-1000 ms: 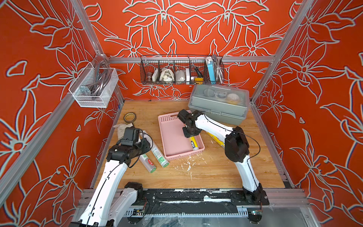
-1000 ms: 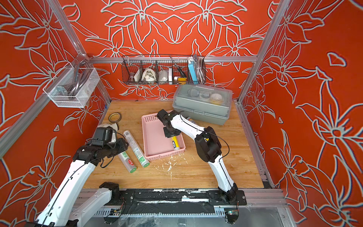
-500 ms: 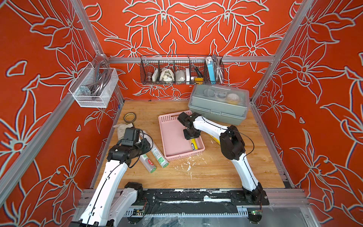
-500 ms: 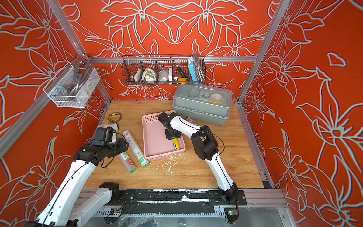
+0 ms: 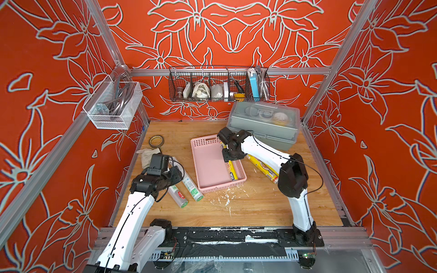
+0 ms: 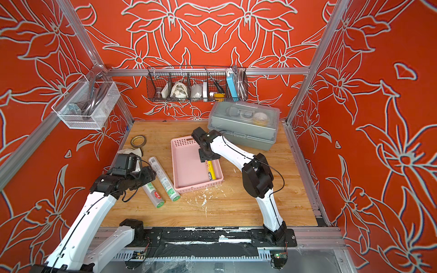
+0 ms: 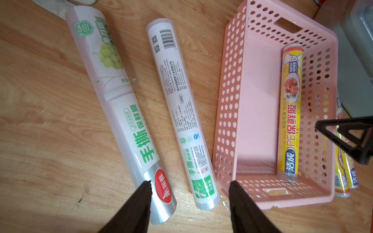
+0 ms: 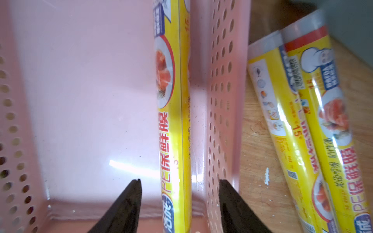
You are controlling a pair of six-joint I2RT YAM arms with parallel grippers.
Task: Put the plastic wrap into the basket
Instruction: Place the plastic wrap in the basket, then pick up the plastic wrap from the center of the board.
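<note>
The right claw (image 8: 179, 185) stands parted over the pink basket (image 5: 208, 163), its arm hiding the far half of the yellow roll (image 5: 232, 172) lying along the basket's 3 o'clock wall; a second ago the claw was clamped on that roll. Two more glossy yellow rolls (image 5: 264, 169) lie touching on the wooden bench (image 5: 260, 203) just beyond that wall, partly covered by the arm. The left claw (image 7: 189, 186), now wider than before, hangs open and empty over two white-silver rolls (image 6: 163, 179) at the basket's 9 o'clock, its fingertips (image 7: 146, 186) well above them. The basket is smooth plastic, with perforated sides. White crumbs (image 5: 224, 198) fleck the bench at 6 o'clock.
</note>
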